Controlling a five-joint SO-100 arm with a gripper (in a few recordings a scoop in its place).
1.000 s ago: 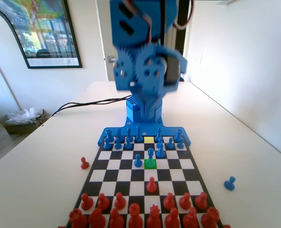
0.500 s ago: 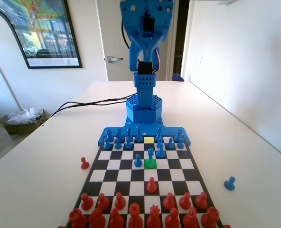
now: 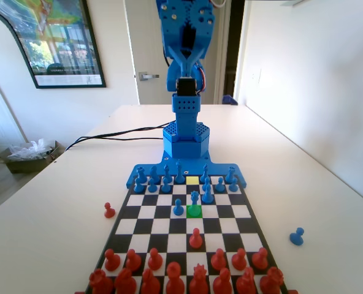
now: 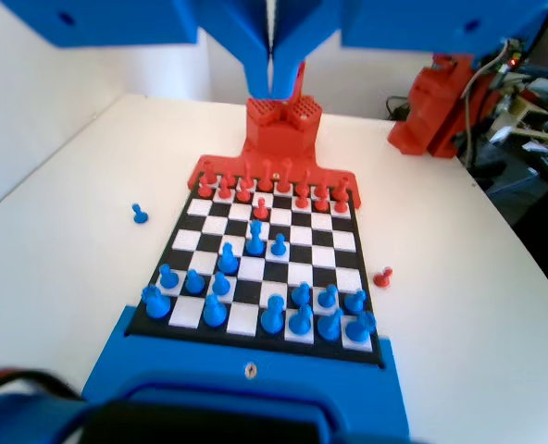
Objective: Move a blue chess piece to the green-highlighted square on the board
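Note:
The slim blue chess piece (image 3: pixel 194 197) stands upright on the green-highlighted square (image 3: pixel 194 211), in the third row from the blue side of the board (image 3: pixel 250 228). In the wrist view the same blue chess piece (image 4: pixel 255 238) stands free near the board's middle. My gripper (image 3: pixel 186 54) is raised high above the arm's base, far from the piece. In the wrist view my gripper (image 4: pixel 273 85) has its jaws pressed together with nothing between them.
A blue pawn (image 3: pixel 178 208) stands one square left of the green one, and a red pawn (image 3: pixel 195 237) stands two rows nearer. A paler yellow-green square (image 3: pixel 192 180) lies in the blue back rows. Off the board lie a red pawn (image 3: pixel 110 211) and a blue pawn (image 3: pixel 297 236).
The arm has swung up and back from near the camera to upright over its base. The blue piece has stayed on the green square.

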